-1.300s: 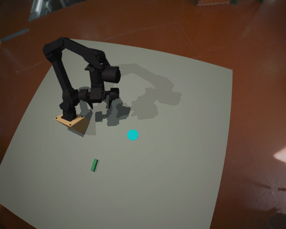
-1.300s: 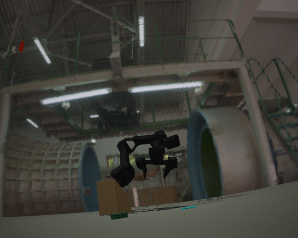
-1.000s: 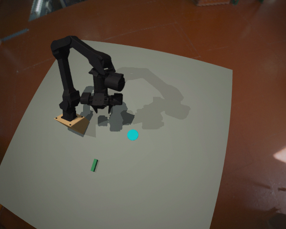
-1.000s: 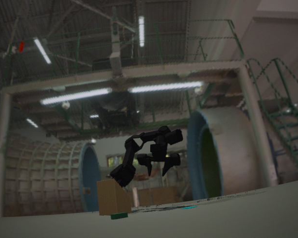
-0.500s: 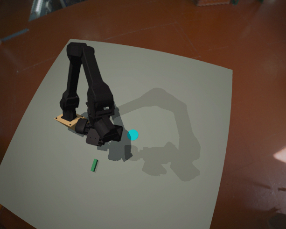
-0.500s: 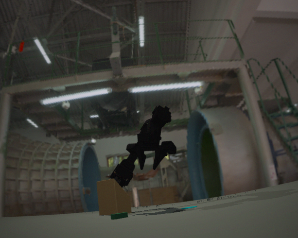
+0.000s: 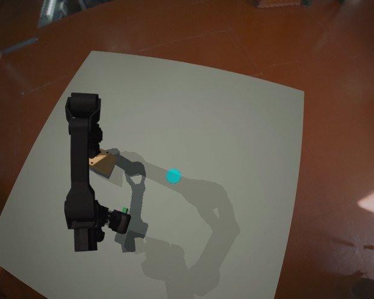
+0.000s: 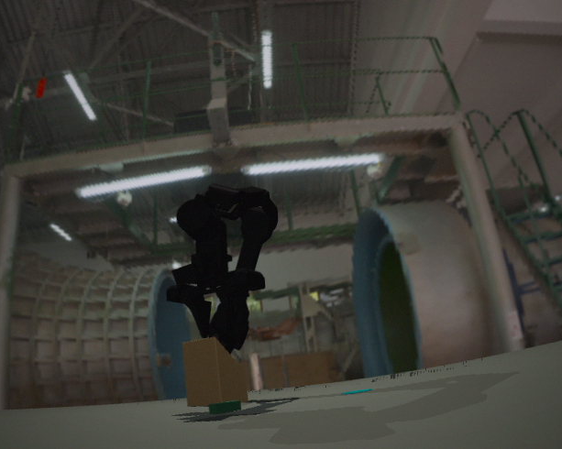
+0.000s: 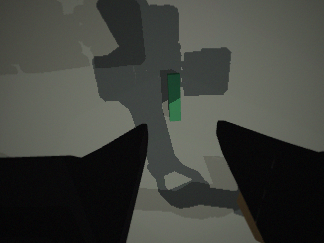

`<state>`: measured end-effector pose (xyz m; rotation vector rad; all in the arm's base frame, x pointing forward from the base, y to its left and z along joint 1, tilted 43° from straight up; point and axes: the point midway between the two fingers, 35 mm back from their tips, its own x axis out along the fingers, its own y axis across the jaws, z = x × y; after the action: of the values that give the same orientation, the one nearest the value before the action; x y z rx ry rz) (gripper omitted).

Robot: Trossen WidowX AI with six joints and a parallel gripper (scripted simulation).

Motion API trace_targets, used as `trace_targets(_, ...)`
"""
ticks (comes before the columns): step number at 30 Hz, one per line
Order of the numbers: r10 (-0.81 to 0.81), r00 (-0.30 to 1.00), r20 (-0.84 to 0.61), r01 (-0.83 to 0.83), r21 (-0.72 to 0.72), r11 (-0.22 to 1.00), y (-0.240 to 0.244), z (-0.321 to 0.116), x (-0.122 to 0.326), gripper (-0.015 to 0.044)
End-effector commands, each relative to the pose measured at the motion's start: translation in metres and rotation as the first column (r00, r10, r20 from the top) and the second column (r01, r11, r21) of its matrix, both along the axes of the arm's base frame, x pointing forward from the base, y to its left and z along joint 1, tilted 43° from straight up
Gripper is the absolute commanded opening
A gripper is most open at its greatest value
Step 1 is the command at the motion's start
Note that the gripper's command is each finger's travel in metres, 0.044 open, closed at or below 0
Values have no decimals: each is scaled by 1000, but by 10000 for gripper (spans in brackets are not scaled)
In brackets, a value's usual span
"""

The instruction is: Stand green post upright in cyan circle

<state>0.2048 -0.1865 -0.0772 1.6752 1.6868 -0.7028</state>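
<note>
No legible text, label, brand, number or sign can be read in the top, exterior or wrist views.

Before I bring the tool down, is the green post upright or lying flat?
Lying flat: the exterior view shows the green post low and lengthwise.

Got blue-rimmed round openings (image 8: 368,299) left and right of centre in the exterior shot, plus green stairs (image 8: 537,217) at far right.
</note>
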Motion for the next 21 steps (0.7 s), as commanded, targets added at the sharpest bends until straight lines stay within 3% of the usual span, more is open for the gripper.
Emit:
trace_targets(1,-8,1000,21,7,27,1000,-4,-12,-3,233)
trace_targets(4,-8,1000,21,8,27,1000,1,-20,-1,233)
trace_targets(11,-8,1000,23,7,30,1000,69,-94,4,233)
trace_targets(17,-8,1000,23,7,31,999,76,-100,3,233)
trace_targets(21,-8,1000,23,7,31,999,76,-100,3,128)
